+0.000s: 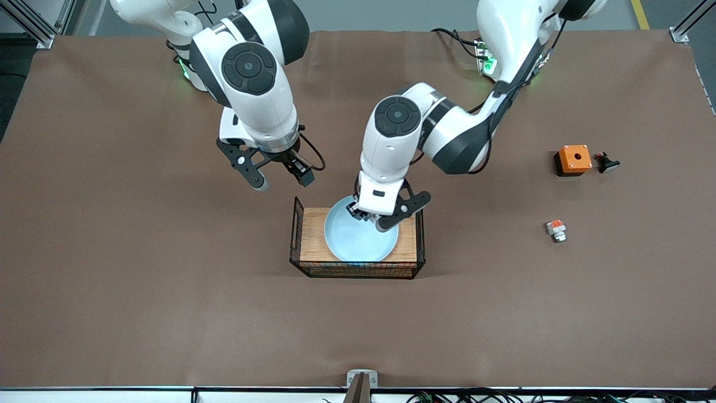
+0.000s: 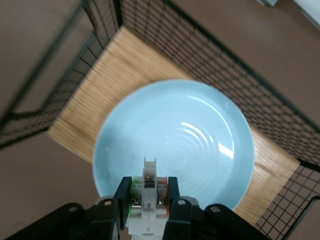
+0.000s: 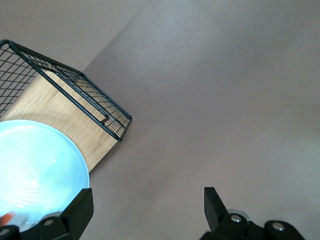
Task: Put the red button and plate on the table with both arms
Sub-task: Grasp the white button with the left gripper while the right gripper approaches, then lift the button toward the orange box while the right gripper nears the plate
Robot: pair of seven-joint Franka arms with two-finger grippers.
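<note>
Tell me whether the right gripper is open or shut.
Open. The right gripper holds nothing; its fingers stand wide apart over bare table beside the tray.

No text, label, brand, number or sign can be read on anything in these views.

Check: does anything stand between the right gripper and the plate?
No. The basket has no wire wall between the open right gripper and the plate. The left gripper, shut on the button, hangs over the plate's rim.
</note>
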